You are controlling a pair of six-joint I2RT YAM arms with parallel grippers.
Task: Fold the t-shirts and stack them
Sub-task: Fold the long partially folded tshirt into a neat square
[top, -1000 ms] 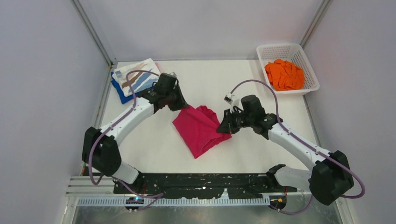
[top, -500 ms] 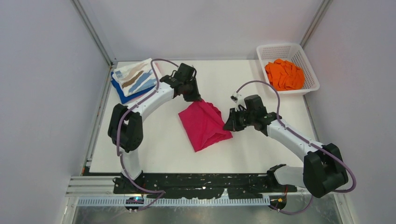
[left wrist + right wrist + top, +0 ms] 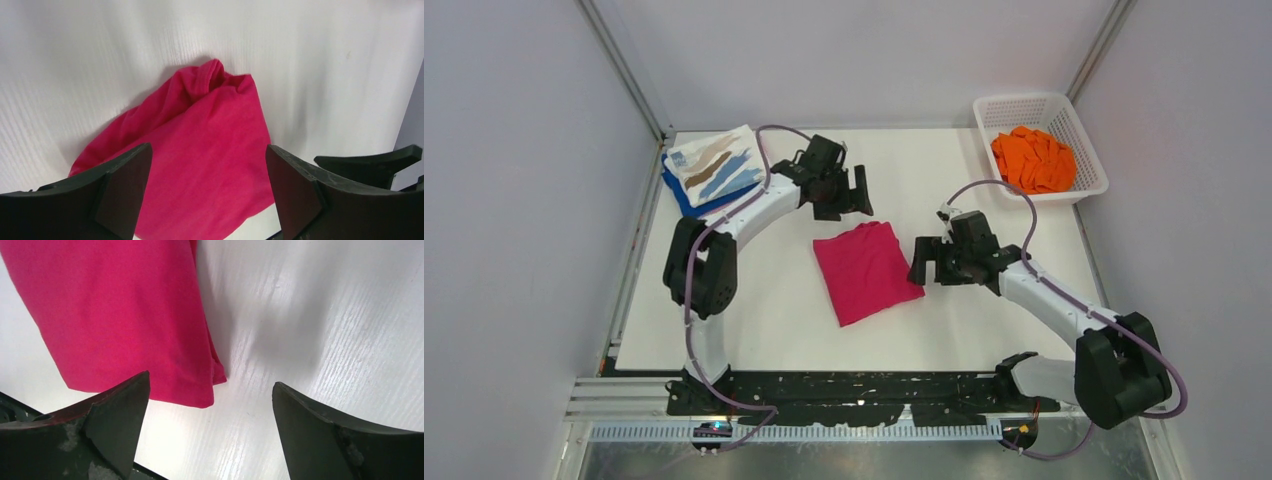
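Our left jaws and right jaws gape empty beside the folded magenta shirt [image 3: 867, 270], which lies in the middle of the table [image 3: 754, 310]. We should pinch all layers at opposite edges, then carry it flat to the far-left pile [image 3: 714, 170].

Open tabletop [image 3: 754, 320] around magenta t-shirt [image 3: 864, 272]

Folded magenta t-shirt [image 3: 867, 270], flat, central

No readable text, no labels, no brands, no numbers, no signs
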